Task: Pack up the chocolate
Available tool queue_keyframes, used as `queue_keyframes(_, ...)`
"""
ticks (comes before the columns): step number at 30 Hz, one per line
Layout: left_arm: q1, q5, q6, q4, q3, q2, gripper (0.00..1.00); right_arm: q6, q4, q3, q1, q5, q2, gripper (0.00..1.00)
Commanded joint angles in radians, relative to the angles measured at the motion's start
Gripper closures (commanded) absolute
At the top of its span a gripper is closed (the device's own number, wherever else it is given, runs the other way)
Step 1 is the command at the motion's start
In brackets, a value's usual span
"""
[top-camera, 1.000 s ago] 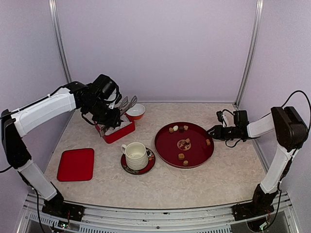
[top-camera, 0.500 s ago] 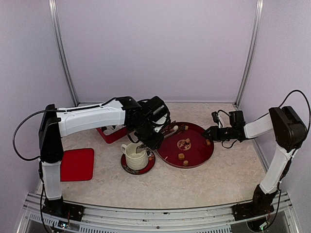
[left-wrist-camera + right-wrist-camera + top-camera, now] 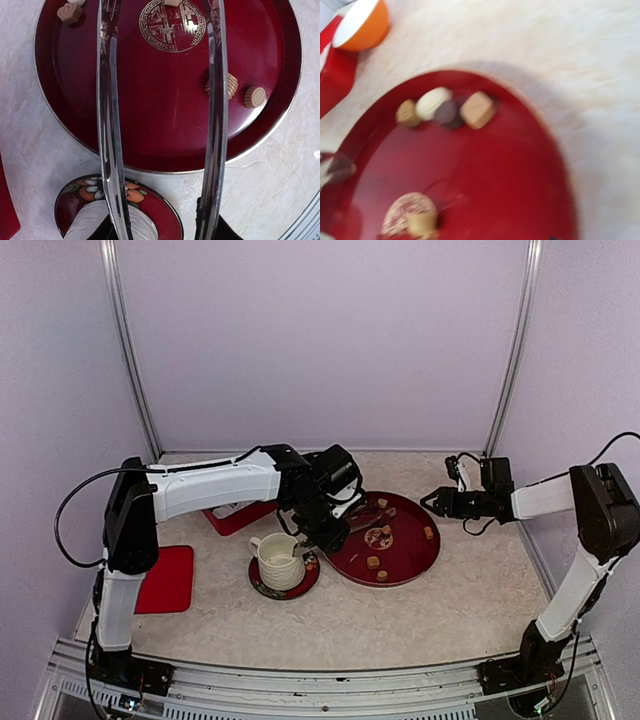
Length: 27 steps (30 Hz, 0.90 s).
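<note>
Left wrist view looks down on the chocolate [image 3: 254,97]: small tan pieces scattered on a round red plate [image 3: 165,145], one partly under an arm of the metal tongs [image 3: 111,125]. The tongs' arms stand wide apart over the plate, likely so they can close around a single piece. The left hand [image 3: 332,532] pinches the tongs at their handle end, above the cup [image 3: 278,558] and saucer [image 3: 165,220]. The right hand [image 3: 440,502] hovers by the plate's right rim, perhaps to steady it; whether its fingers are spread I cannot tell. A red box [image 3: 235,515] behind the left arm looks like the destination.
</note>
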Motion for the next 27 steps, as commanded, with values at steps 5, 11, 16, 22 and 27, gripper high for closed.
queue_keyframes(5, -0.014, 0.003, 0.059, -0.045, 0.116, 0.116, 0.56, -0.043, -0.084, 0.051, -0.021, 0.068, 0.039, 0.38)
queue_keyframes(11, -0.021, -0.017, 0.074, -0.065, 0.167, 0.177, 0.59, -0.045, -0.076, 0.061, -0.021, 0.052, 0.097, 0.39)
queue_keyframes(16, -0.021, -0.016, 0.076, -0.071, 0.213, 0.215, 0.65, -0.045, -0.063, 0.062, -0.015, 0.026, 0.12, 0.41)
queue_keyframes(22, -0.021, -0.027, 0.078, -0.085, 0.237, 0.24, 0.72, -0.039, -0.053, 0.061, -0.006, 0.005, 0.132, 0.43)
queue_keyframes(27, -0.02, -0.051, 0.074, -0.088, 0.244, 0.238, 0.78, -0.036, -0.044, 0.06, 0.002, -0.011, 0.139, 0.44)
